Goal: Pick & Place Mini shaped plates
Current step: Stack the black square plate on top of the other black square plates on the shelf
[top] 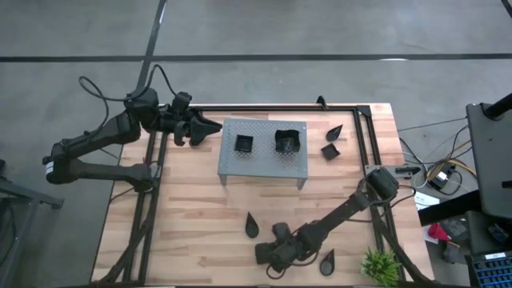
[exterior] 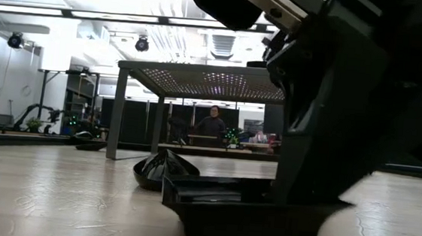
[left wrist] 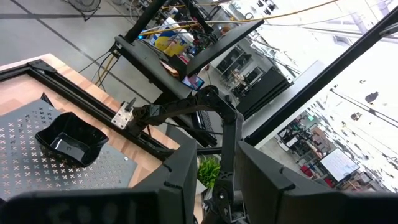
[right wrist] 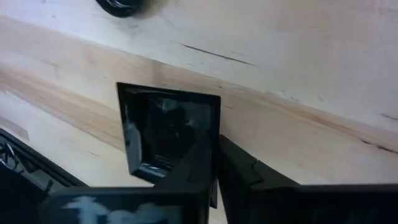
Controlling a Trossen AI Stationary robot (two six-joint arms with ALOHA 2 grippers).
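The desk is pale wood planks edged by a black frame, standing on a grey concrete floor. A grey perforated rack sits at the desk's far middle, and two black square plates rest on it: one on its left part, another on its right part. Right of the rack, on the wood, lie a teardrop plate and a small square plate. Nearer, a teardrop plate lies at centre and another by the near edge, with a green plant at the near right corner. In the low view a person stands far off in the room under ceiling lights.

The left arm waits at the far left of the desk, its left hand raised just left of the rack, fingers partly apart and holding nothing.

The right arm reaches from the right edge down to the near centre. The right hand has its fingers pinched together on the rim of a square plate, which sits flat on the wood.
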